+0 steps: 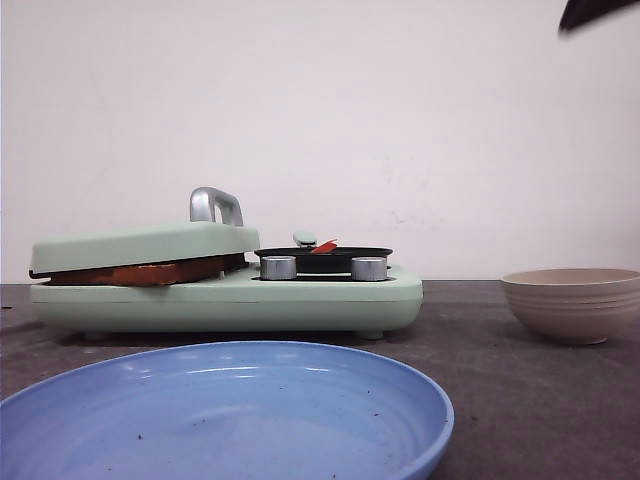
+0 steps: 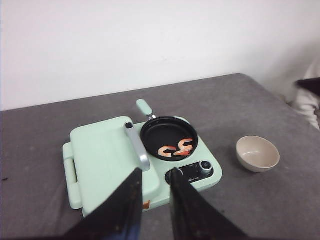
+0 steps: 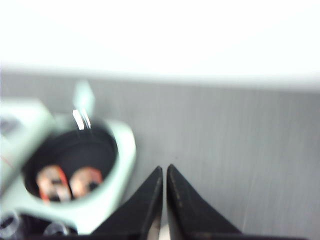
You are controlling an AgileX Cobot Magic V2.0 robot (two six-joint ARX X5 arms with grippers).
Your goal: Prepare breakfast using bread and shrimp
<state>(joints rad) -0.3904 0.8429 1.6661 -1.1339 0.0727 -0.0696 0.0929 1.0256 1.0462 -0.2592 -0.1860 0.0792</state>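
cooking stage: bread point(image 1: 135, 272) toasts under the closed press lid point(image 2: 105, 160); three shrimp point(image 2: 176, 148) lie in the black pan point(image 2: 150, 137). left gripper point(image 2: 152, 190) released and empty above the cooker; right gripper point(image 3: 164, 197) clenched, empty. next, judged: lift the lid by its handle point(image 1: 215, 205).

One mint-green cooker point(image 2: 107, 165) sits at centre frame with one black pan point(image 2: 169, 138) holding three shrimp point(image 2: 175, 148) and two silver knobs point(image 1: 279, 267) on its front. One beige bowl point(image 1: 571, 303) stands at right and one blue plate point(image 1: 225, 415) fills the lower left.
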